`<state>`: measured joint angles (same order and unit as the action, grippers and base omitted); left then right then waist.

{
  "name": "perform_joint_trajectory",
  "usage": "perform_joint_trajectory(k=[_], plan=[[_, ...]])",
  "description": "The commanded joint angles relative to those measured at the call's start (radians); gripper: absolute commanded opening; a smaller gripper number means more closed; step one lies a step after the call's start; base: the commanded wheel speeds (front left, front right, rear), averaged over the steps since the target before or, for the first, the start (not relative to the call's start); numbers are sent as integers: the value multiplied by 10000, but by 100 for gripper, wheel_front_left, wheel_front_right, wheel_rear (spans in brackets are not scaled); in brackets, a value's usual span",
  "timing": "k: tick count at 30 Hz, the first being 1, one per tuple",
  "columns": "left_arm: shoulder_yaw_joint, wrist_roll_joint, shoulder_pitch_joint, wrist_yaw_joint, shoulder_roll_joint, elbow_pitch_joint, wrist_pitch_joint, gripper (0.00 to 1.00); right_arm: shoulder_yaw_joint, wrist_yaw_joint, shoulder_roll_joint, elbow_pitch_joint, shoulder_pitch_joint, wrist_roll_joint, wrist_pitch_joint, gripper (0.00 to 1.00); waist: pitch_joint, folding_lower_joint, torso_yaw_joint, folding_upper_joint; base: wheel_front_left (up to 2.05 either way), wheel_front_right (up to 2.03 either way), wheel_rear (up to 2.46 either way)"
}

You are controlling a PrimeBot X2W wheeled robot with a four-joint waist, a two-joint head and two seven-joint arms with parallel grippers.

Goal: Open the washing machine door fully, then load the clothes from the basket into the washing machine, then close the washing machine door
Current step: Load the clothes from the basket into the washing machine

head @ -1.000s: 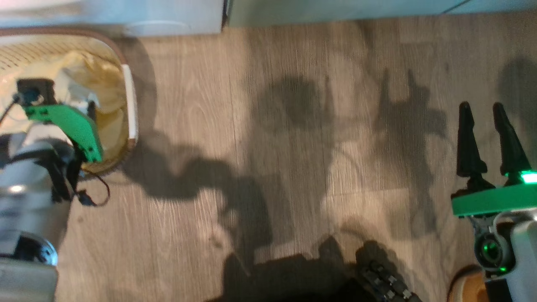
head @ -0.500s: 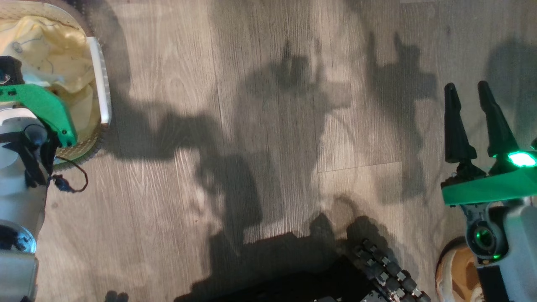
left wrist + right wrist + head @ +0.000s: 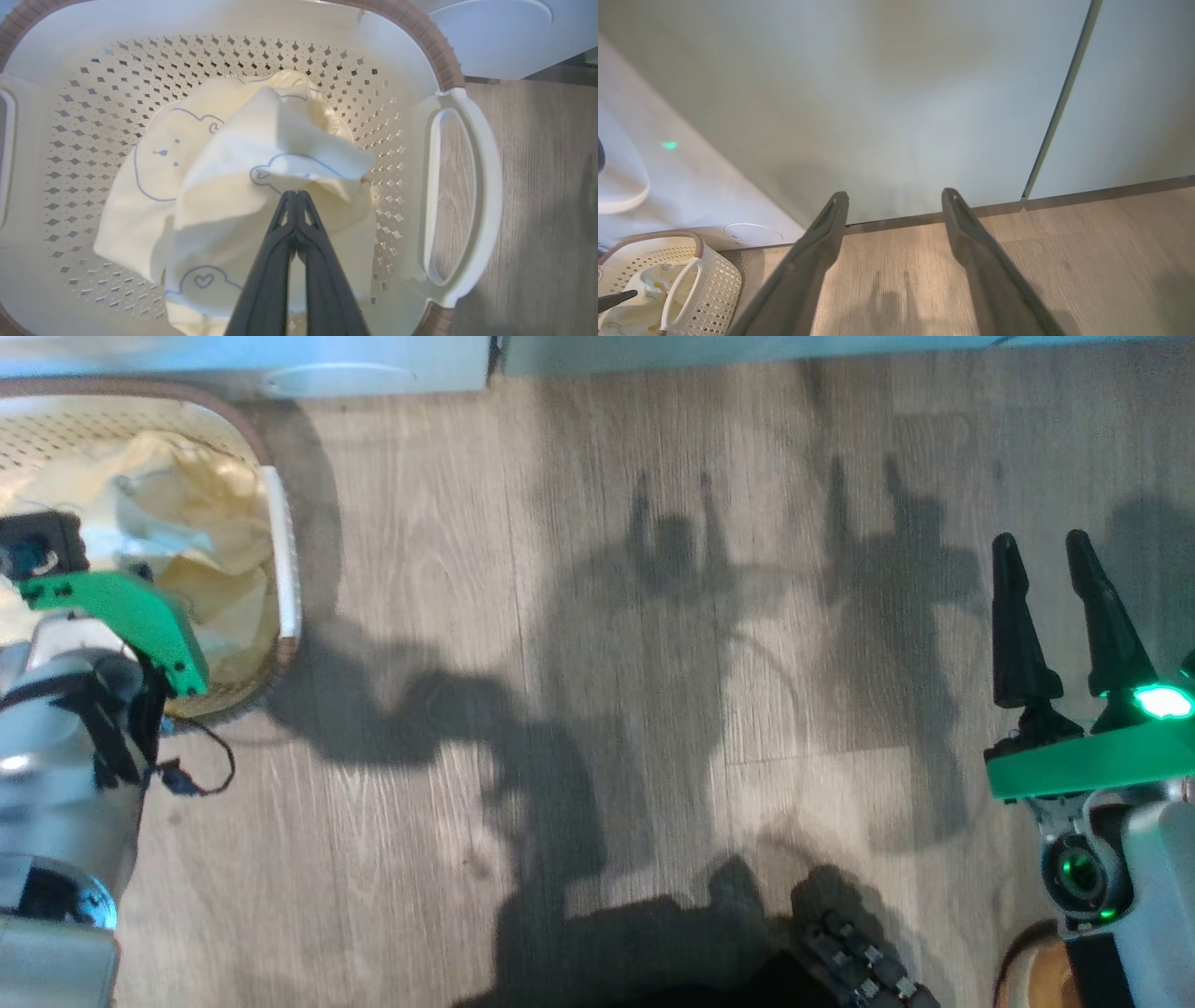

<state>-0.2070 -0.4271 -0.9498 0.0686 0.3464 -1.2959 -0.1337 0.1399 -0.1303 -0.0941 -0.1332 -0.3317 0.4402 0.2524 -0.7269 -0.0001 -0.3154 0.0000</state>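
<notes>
- Nearest, the right gripper (image 3: 1041,541) is hanging over the bare wooden floor (image 3: 560,709). Its two long dark fingers are standing spread wide apart, and nothing is sitting between them.
- Ahead on the robot's left, the left gripper (image 3: 295,196) is reaching down into the basket (image 3: 439,51). Its fingers are pressing together along their length, and the tips are shut on nothing above the clothes (image 3: 224,196).
- Those clothes, pale yellow with blue-outlined bear faces, are lying bunched in the middle of the basket's perforated bottom. Their folds are lying loosely heaped.
- The basket is sitting on the floor. One white handle (image 3: 489,186) is facing the open floor toward the robot's right, and the brown rim is curving round its far corners.
- Just beyond the basket's far edge, the washing machine (image 3: 187,359) is standing with its white front close to the rim. Its round flap (image 3: 490,18) is showing low down, past the basket's far right corner.
- Farthest off, the pale green cabinets (image 3: 924,93) are running along the far edge of the floor beside the machine, and the right gripper's fingers are pointing toward them.
</notes>
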Motion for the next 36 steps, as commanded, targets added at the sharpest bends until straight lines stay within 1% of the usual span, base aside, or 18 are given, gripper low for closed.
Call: perform_joint_trajectory(k=[1, 5, 9, 10, 11, 12, 13, 14, 17, 23, 29, 36], plan=[[176, -116, 304, 21, 374, 60, -110, 0, 159, -4, -224, 198, 330, -27, 94, 100, 269, 1, 125, 0, 0, 0, 0], [118, -150, 564, 94, 216, 58, -525, 0, 89, -4, -307, 151, 520, -39, 94, 100, 779, 1, 283, 0, 0, 0, 0], [8, -129, 1056, 240, 46, 80, -1017, 0, 0, -4, -346, 51, 865, -62, 94, 100, 1579, 1, 429, 0, 0, 0, 0], [13, -147, 1184, 275, 12, 144, -1108, 8, -40, -4, -341, 39, 959, -67, 94, 100, 1792, 1, 465, 0, 0, 0, 0], [0, -146, 1329, 310, -30, 231, -1176, 34, -83, -4, -344, 25, 1063, -75, 94, 100, 2013, 1, 510, 0, 0, 0, 0], [-19, -133, 1477, 345, -64, 350, -1222, 45, -119, -4, -346, 18, 1156, -77, 94, 100, 2205, 1, 550, 0, 0, 0, 0], [14, -160, 1632, 368, -98, 489, -1251, 94, -145, -4, -344, 4, 1246, -83, 94, 100, 2415, 1, 591, 0, 0, 0, 0], [78, -191, 1772, 386, -113, 740, -1265, 100, -156, -4, -346, -9, 1328, -95, 94, 100, 2604, 1, 632, 0, 0, 0, 0], [449, -298, 2397, 415, -198, 1780, -1274, 100, -171, -4, -370, -59, 1567, -117, 94, 100, 3148, 1, 762, 0, 0, 0, 0], [1147, -13, 3817, 301, -499, 3584, -1278, 100, -226, -4, -414, -116, 2021, -151, 94, 100, 4111, 1, 995, 0, 0, 0, 0], [1840, 456, 5054, 298, -785, 4865, -1279, 100, -342, -4, -455, -167, 2527, -190, 94, 100, 4969, 1, 1225, 0, 0, 0, 0], [2717, 848, 6317, 480, -1115, 6492, -1279, 100, -549, -4, -452, -184, 3100, -244, 94, 100, 5848, 1, 1489, 0, 0, 0, 0]])
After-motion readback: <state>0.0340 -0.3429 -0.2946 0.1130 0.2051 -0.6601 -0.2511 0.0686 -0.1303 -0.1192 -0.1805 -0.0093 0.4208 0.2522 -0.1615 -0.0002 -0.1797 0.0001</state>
